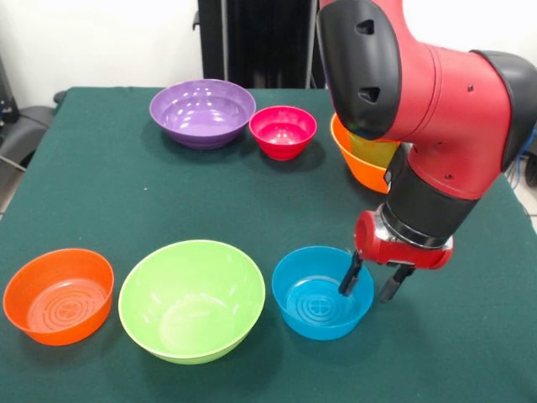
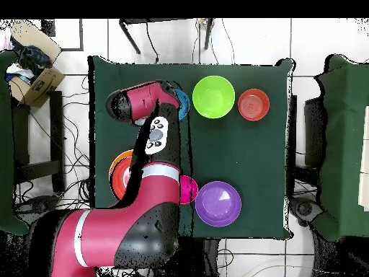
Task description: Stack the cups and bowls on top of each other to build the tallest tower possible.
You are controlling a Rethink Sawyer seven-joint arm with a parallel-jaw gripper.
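My gripper hangs open over the right rim of the small blue bowl, one finger inside the bowl and the other outside it. In the overhead view the arm hides the gripper and most of the blue bowl. Left of it stand the big lime green bowl and a small orange bowl. At the back are the purple bowl, the small pink bowl and the big orange bowl, with a yellow piece nested in it. I cannot tell whether that piece is a cup; the arm hides most of it.
The bowls stand on a dark green cloth-covered table. My arm's red and black links lean over the right side, in front of the big orange bowl. Chairs and cables surround the table in the overhead view.
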